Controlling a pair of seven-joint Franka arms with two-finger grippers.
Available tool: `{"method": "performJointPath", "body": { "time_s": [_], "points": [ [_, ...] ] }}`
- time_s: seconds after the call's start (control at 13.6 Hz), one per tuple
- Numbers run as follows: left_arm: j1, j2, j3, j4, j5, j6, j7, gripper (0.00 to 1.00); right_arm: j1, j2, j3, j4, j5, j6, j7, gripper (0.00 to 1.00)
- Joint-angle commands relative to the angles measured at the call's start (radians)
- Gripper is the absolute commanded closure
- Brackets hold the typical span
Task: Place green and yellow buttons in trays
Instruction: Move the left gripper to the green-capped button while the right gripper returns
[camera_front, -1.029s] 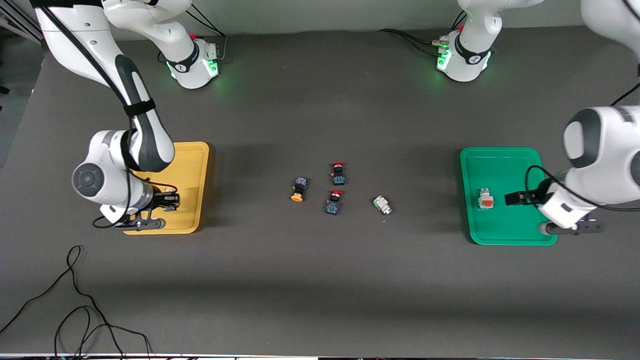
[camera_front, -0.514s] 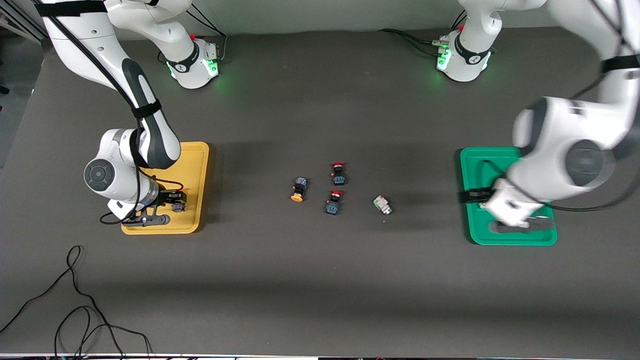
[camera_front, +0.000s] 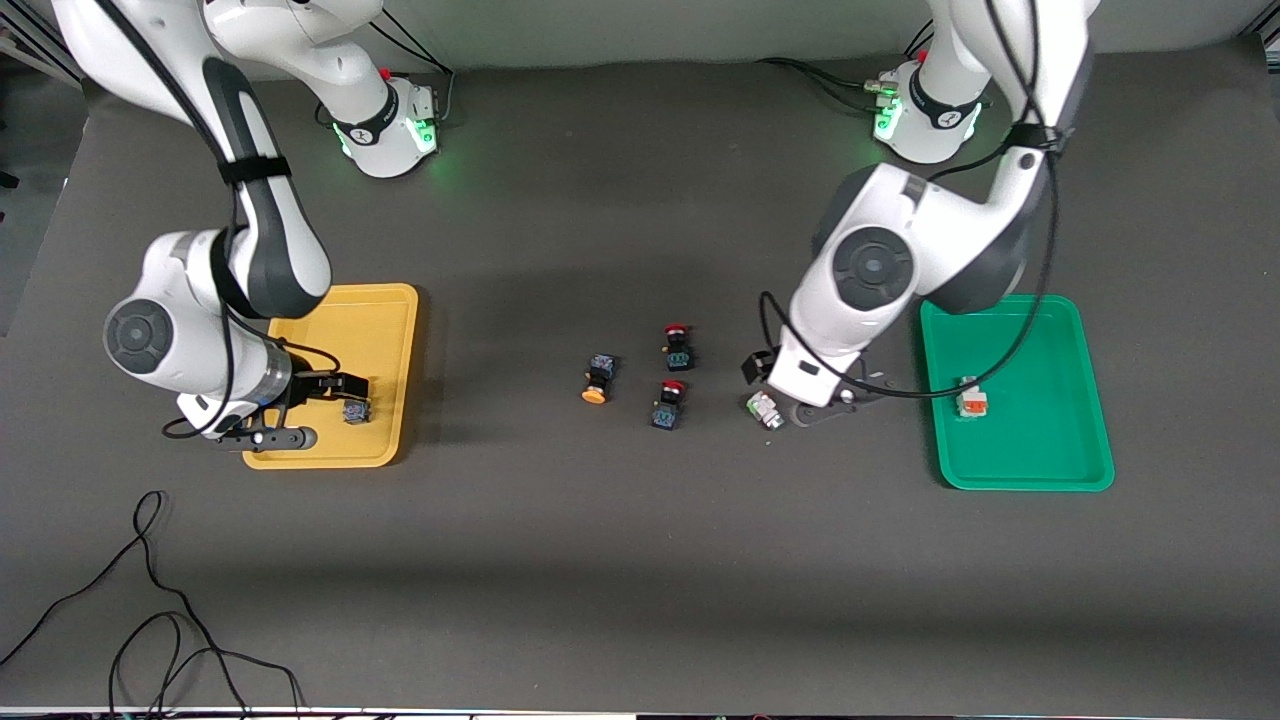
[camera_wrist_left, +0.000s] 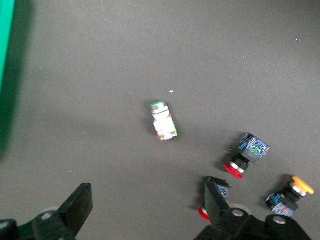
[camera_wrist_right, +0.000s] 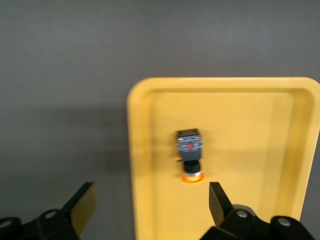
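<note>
The yellow tray (camera_front: 385, 330) holds an orange-yellow capped button (camera_front: 352, 411), which also shows in the right wrist view (camera_wrist_right: 189, 156). My right gripper (camera_front: 305, 410) is open and empty over that tray. The green tray (camera_front: 1040, 330) holds the white orange-faced button (camera_front: 970, 400). The white green-faced button (camera_front: 765, 409) lies on the table, and my left gripper (camera_front: 792, 395) is open and empty well above the table beside it (camera_wrist_left: 163, 121). A second orange-yellow capped button (camera_front: 597, 380) lies mid-table (camera_wrist_left: 291, 191).
Two red-capped dark buttons (camera_front: 677, 347) (camera_front: 667, 403) lie between the orange-yellow button and the green-faced one. They also show in the left wrist view (camera_wrist_left: 248, 154) (camera_wrist_left: 216, 196). A black cable (camera_front: 150, 600) trails near the table's front edge at the right arm's end.
My left arm has swung from over the green tray to the middle of the table, beside the green-faced button. My right gripper has drawn back a little from the button in the yellow tray.
</note>
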Motion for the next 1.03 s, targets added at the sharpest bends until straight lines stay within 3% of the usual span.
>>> {"method": "performJointPath", "body": {
  "time_s": [0.0,0.22,0.66,0.73,0.96],
  "points": [
    [-0.027,0.066,0.020,0.014,-0.010,0.054,-0.080,0.00,0.081,0.017,-0.002,0.058,0.105,-0.040,0.104,0.00],
    [-0.027,0.152,0.020,0.004,-0.003,0.126,-0.080,0.00,0.190,0.076,-0.002,0.120,0.128,-0.023,0.266,0.00],
    [-0.027,0.267,0.020,-0.027,0.001,0.274,-0.080,0.02,0.400,0.343,0.000,0.331,0.130,0.038,0.550,0.00],
    [-0.027,0.279,0.020,-0.025,0.003,0.285,-0.080,0.10,0.431,0.371,0.000,0.331,0.130,0.075,0.570,0.00],
    [-0.024,0.281,0.020,-0.025,0.003,0.285,-0.079,0.46,0.492,0.442,0.000,0.328,0.130,0.130,0.622,0.00]
  ]
}}
